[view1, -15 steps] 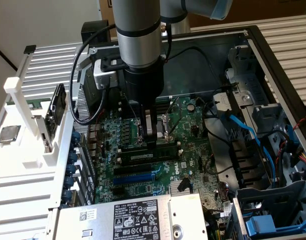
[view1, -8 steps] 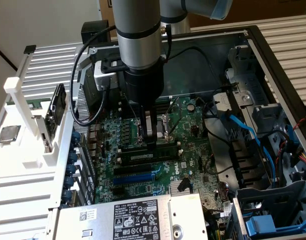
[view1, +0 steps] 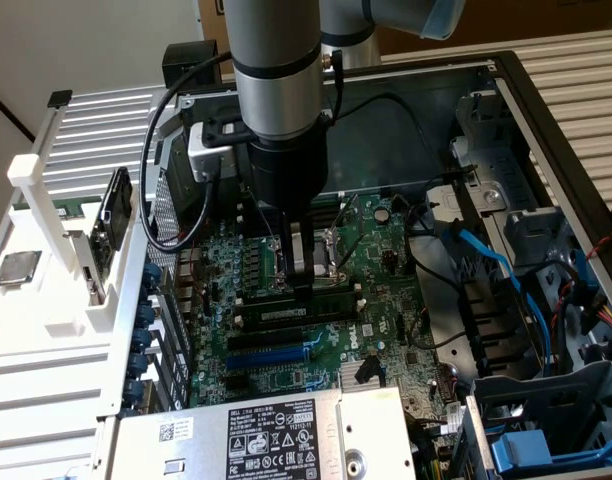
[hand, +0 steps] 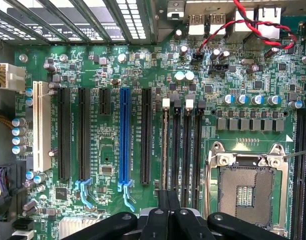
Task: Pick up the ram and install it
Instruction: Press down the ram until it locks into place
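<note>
Nearest, at the bottom of the exterior view, a grey power supply (view1: pixel 276 435) with a white label lies along the case edge. Just beyond it is the green motherboard (view1: pixel 386 330), with a blue expansion slot (view1: pixel 271 350) lower centre. Behind that slot the ram (view1: pixel 291 313) stands on edge in one of the black memory slots (hand: pixel 185 150), near the frame's centre, its small white label facing the camera.

The tool (view1: pixel 304 288) comes straight down on the ram's upper edge about mid-length, fingers (hand: pixel 160 220) brought together. Whether they pinch the edge or only press on it I cannot tell. Farther off is the open processor socket (hand: pixel 245 190), and at the exterior view's left a white rack (view1: pixel 46 300) holds a square silver chip (view1: pixel 16 268).

The stick looks light, thin and rigid, but brittle under twisting. Its chips and contact edge are best left alone. It is likely best held by the long top edge near the middle, with any push kept square to the slot.
</note>
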Controlling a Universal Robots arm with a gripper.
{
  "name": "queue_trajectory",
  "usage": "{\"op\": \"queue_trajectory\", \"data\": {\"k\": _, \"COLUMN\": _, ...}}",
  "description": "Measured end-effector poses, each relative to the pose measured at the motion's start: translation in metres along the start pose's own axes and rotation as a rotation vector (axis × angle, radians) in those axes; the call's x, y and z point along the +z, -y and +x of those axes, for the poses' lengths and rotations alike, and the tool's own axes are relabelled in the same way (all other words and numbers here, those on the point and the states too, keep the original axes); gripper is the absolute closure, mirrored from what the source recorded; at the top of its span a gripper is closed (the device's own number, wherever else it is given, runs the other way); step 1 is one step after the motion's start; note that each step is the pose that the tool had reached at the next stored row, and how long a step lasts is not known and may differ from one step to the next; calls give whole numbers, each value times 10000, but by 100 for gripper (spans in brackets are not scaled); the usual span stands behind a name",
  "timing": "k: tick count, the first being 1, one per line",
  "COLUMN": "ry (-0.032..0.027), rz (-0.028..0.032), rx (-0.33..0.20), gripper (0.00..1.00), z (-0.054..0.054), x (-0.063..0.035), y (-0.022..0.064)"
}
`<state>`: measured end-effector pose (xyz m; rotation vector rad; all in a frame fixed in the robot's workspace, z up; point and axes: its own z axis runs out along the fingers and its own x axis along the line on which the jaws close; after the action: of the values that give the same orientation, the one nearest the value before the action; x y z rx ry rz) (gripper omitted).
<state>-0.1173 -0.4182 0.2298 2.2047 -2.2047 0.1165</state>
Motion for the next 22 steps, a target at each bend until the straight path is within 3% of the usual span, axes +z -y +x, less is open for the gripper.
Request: {"op": "queue_trajectory", "data": {"k": 22, "ry": 64, "rz": 1, "rx": -23, "gripper": 90, "z": 20, "x": 19, "y": 0}}
